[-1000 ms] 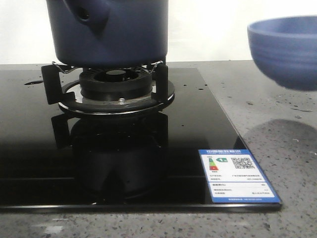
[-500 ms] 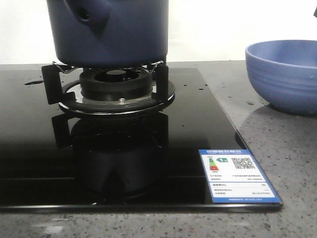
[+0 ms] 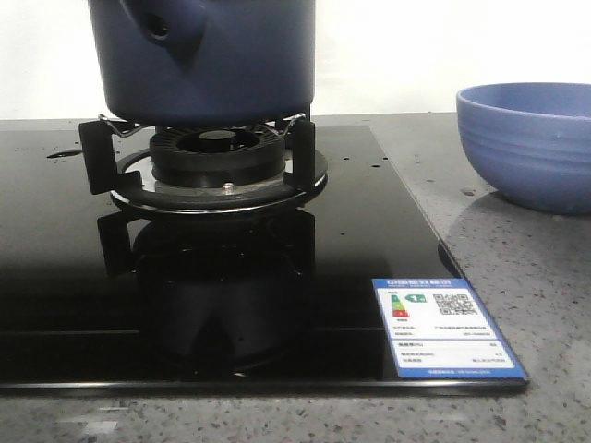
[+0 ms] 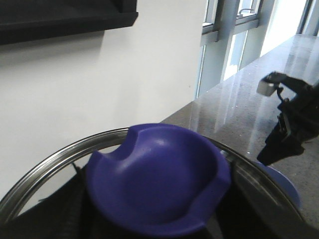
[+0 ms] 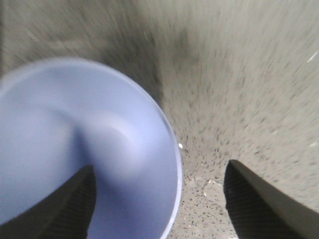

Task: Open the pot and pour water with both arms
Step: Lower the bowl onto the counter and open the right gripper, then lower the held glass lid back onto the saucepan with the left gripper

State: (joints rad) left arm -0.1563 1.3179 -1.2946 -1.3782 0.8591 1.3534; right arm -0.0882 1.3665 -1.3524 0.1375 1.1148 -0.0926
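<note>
The dark navy pot (image 3: 212, 55) stands on the burner (image 3: 217, 157), with its stubby handle (image 3: 171, 28) toward the front left; its top is cut off by the frame. In the left wrist view a glass lid with a steel rim (image 4: 45, 167) and a blue-purple knob (image 4: 154, 179) fills the bottom of the picture, held up against the wall. The left gripper's fingers are on either side of the knob. The periwinkle bowl (image 3: 536, 148) rests on the counter at the right. My right gripper (image 5: 159, 209) is open, with its fingers either side of the bowl's rim (image 5: 169, 149).
The black glass cooktop (image 3: 369, 249) carries a blue-and-white label (image 3: 443, 325) at its front right corner. Grey speckled counter (image 3: 536, 277) surrounds it. The right arm (image 4: 291, 124) shows in the left wrist view above the bowl (image 4: 284, 184). A white wall stands behind.
The bowl has come down from the air at the right and now rests on the counter. The pot has not moved.
</note>
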